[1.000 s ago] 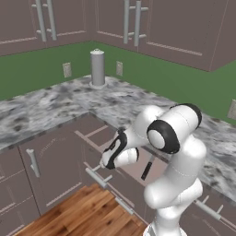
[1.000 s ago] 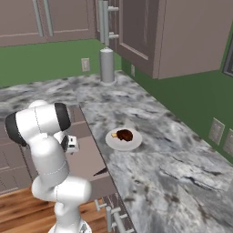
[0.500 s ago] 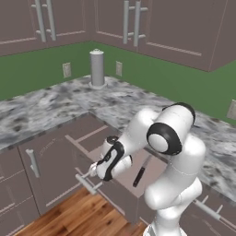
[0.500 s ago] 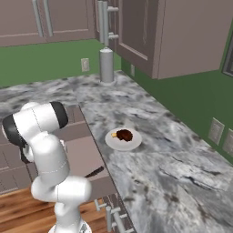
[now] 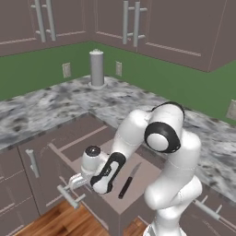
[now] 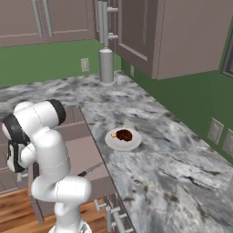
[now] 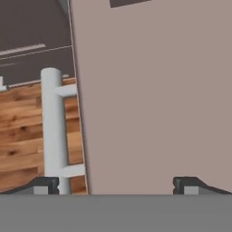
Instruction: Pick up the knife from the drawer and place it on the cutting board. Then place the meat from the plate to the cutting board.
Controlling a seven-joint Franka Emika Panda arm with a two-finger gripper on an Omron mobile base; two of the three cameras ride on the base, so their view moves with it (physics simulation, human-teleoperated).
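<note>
Since a second ago the gripper (image 5: pixel 77 180) is moving to the lower left with the drawer (image 5: pixel 152 175) front as the drawer slides further open, fingers (image 7: pixel 43 185) spread wide, while the knife (image 5: pixel 129 180), stiff, light and slick-bladed, is lying mid-drawer awaiting a handle grasp

The pincer (image 7: pixel 115 185), fingers spread wide, straddles the drawer (image 7: pixel 154 90) front beside its silver handle (image 7: pixel 52 127)
</note>
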